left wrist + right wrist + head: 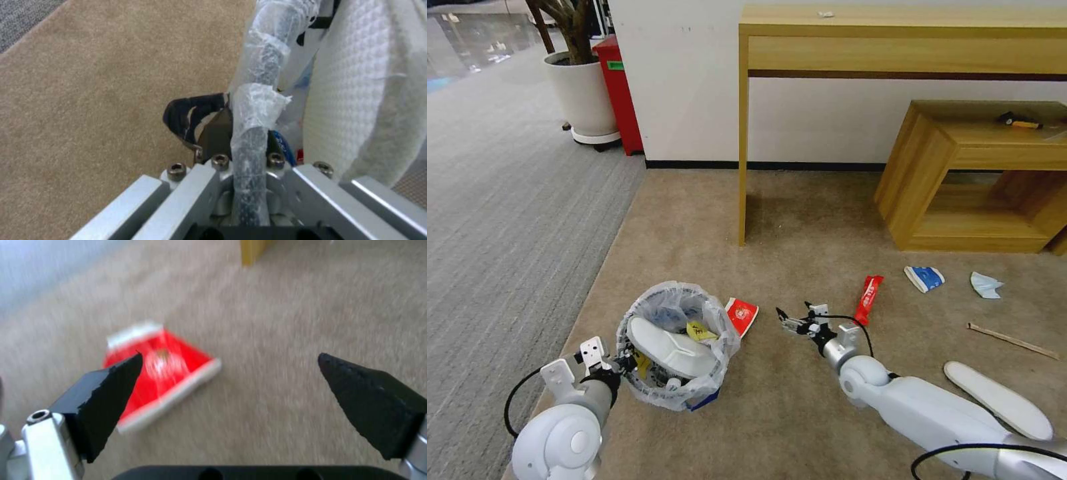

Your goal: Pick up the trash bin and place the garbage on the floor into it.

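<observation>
The trash bin (657,393), black with a clear bag liner, is at the lower left on the beige floor (800,227). A white slipper (670,347) lies inside it. My left gripper (620,363) is shut on the bin's near rim; in the left wrist view the bagged rim (249,146) runs between the left gripper's (240,133) fingers beside the slipper (356,100). My right gripper (784,320) is open just right of a flat red wrapper (741,315), and that wrapper (164,373) lies off the right gripper's (230,356) one fingertip.
On the carpet to the right lie a long red wrapper (868,300), a blue-white packet (924,278), a pale blue mask (985,285), a wooden stick (1012,341) and a second white slipper (997,398). A wooden desk (743,133) and low shelf (920,167) stand behind.
</observation>
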